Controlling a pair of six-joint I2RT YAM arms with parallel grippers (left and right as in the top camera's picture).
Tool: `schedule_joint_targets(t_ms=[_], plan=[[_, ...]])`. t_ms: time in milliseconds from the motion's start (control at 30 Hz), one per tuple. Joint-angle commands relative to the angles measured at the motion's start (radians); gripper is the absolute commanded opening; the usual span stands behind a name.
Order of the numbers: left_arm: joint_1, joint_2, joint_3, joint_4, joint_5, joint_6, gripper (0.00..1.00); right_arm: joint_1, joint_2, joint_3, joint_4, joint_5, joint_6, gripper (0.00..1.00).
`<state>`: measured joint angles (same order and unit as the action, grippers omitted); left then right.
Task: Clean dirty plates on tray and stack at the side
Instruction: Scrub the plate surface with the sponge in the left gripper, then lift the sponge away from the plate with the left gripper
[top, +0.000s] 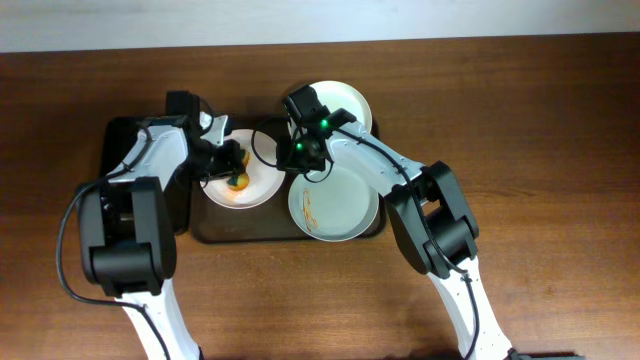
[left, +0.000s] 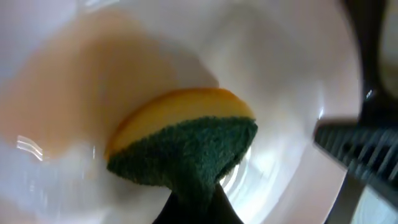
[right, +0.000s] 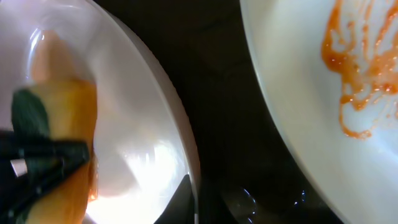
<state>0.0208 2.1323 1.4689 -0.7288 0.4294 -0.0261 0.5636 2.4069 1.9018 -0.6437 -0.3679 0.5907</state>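
Observation:
Three white plates lie on the dark brown tray (top: 240, 228). The left plate (top: 264, 182) carries a pale orange smear. My left gripper (top: 230, 167) is shut on a yellow-and-green sponge (top: 238, 181) and presses it onto this plate; the sponge sits in the middle of the left wrist view (left: 186, 143) on the plate (left: 280, 74). My right gripper (top: 288, 166) is shut on that plate's right rim (right: 186, 199). The front right plate (top: 345, 195) has orange sauce streaks (right: 360, 74). The back right plate (top: 345, 100) looks plain white.
A smaller black tray (top: 120, 170) lies just left of the brown tray, under my left arm. Brown wooden table surrounds both trays. My left arm reaches over the left plate, my right arm to near the brown tray's middle.

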Motion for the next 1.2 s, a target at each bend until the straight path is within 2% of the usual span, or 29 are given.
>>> schedule_joint_targets(t_ms=[0,67,100,167,300,500,600,800,1067,1167], plan=[[-0.005,0.045,-0.021,0.103,-0.103,0.007,0.01,-0.001,0.012,0.008,-0.003,-0.033,-0.01,0.04],[-0.005,0.045,-0.021,0.155,-0.245,-0.054,0.01,-0.001,0.012,0.008,-0.002,-0.032,-0.01,0.04],[-0.005,0.045,-0.019,0.176,-0.367,-0.119,0.01,-0.001,0.012,0.008,-0.002,-0.032,-0.01,0.04],[-0.005,0.045,0.008,0.131,-0.431,-0.165,0.01,-0.001,0.012,0.008,-0.003,-0.032,-0.01,0.04],[-0.005,0.045,0.139,-0.069,-0.429,-0.168,0.01,-0.001,0.012,0.008,-0.003,-0.032,-0.01,0.04],[-0.005,0.045,0.479,-0.513,-0.415,-0.167,0.01,-0.002,0.012,0.008,-0.022,-0.032,-0.01,0.04],[0.001,0.044,0.581,-0.608,-0.418,-0.159,0.01,-0.002,-0.005,0.011,-0.026,-0.032,-0.033,0.04],[0.039,0.045,0.613,-0.608,-0.418,-0.144,0.01,0.003,-0.085,0.067,-0.101,0.061,-0.127,0.04],[0.102,0.045,0.613,-0.57,-0.415,-0.145,0.01,0.057,-0.177,0.183,-0.227,0.325,-0.244,0.04],[0.103,0.045,0.613,-0.562,-0.407,-0.145,0.01,0.098,-0.203,0.224,-0.266,0.501,-0.248,0.04]])
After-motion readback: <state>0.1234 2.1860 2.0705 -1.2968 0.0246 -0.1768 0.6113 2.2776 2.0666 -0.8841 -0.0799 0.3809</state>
